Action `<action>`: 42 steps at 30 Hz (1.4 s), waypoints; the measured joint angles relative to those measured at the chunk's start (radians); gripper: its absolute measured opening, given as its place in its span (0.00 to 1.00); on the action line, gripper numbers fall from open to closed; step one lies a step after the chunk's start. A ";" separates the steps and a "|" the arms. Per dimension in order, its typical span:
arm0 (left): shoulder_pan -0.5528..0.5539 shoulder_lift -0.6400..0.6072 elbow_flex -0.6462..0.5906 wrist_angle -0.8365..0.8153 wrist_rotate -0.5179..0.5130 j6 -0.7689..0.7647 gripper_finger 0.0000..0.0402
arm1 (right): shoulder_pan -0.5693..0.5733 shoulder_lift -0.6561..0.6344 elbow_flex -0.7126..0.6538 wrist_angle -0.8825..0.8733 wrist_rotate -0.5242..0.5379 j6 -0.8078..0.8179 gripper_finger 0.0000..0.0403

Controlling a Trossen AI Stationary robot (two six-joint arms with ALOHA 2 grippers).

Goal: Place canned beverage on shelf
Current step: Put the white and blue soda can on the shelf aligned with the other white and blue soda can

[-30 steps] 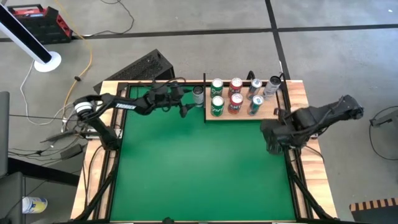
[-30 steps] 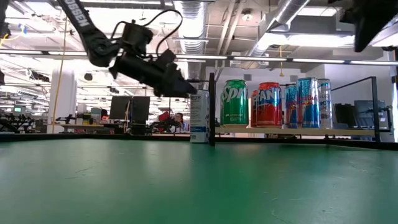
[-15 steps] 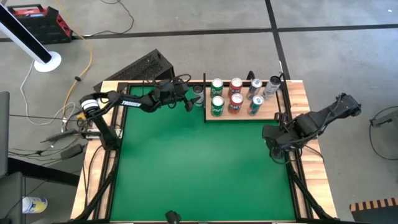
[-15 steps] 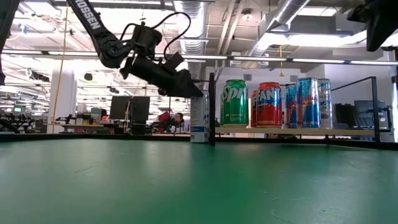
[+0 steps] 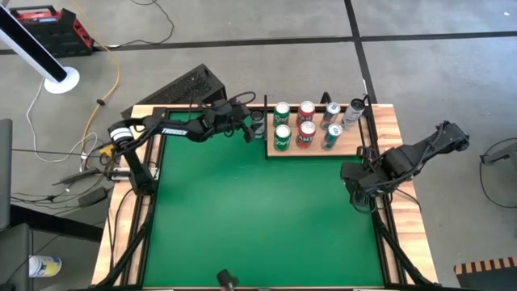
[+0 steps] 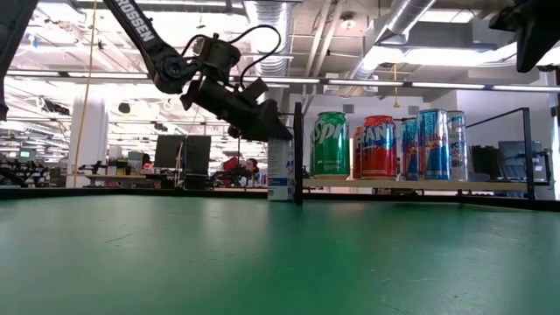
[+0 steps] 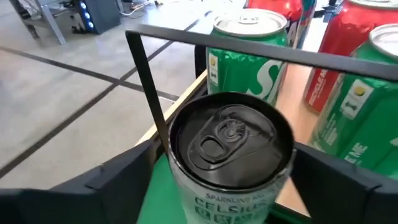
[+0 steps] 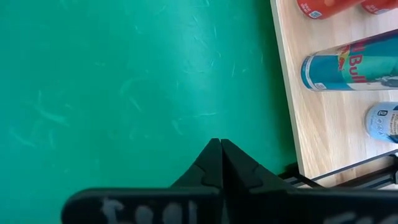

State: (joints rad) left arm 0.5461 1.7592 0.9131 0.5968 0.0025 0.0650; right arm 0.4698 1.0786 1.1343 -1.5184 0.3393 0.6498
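Observation:
A white can with a black top (image 7: 230, 149) stands upright on the green table (image 5: 258, 218), just left of the shelf's black frame post (image 6: 298, 153); it also shows in the high view (image 5: 257, 120). The shelf (image 5: 356, 142) is a light-brown wooden panel at the table's far right, carrying several cans. My left gripper (image 7: 224, 183) is open, slanting down from the left, with one finger on either side of the white can's upper part. My right gripper (image 8: 221, 149) is shut and empty over the table near its right edge (image 5: 356, 194).
On the shelf stand two green cans (image 5: 282, 133), two red cans (image 5: 305, 129) and blue and silver cans (image 5: 331, 133) inside a thin black frame (image 7: 261, 50). The green table in front of the shelf is bare. A black case (image 5: 182, 87) sits behind the table.
My left gripper has gone toward the table's right and far edges, up to the white can, and its fingers now stand on either side of the can. The can has not moved. My right arm has drawn back a little toward the table's right edge.

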 joint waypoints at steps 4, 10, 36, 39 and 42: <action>-0.001 -0.020 0.000 -0.065 0.000 -0.003 0.63 | -0.001 0.000 0.000 0.000 0.004 0.000 0.08; 0.000 -0.093 -0.001 -0.194 0.023 0.030 0.54 | -0.001 0.000 0.000 0.007 0.011 0.011 0.09; -0.529 -0.694 -0.002 -0.695 0.056 0.177 0.54 | -0.330 -0.120 -0.295 0.444 0.134 -0.339 0.04; -0.538 -0.694 -0.003 -0.697 0.051 0.160 0.54 | -0.420 -0.101 -0.298 0.450 0.135 -0.411 0.04; -0.539 -0.694 -0.002 -0.700 0.038 0.154 0.54 | -0.499 -0.081 -0.298 0.478 0.135 -0.489 0.04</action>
State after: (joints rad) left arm 0.0067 1.0657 0.9108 -0.1033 0.0406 0.2187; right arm -0.0287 0.9973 0.8368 -1.0403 0.4745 0.1612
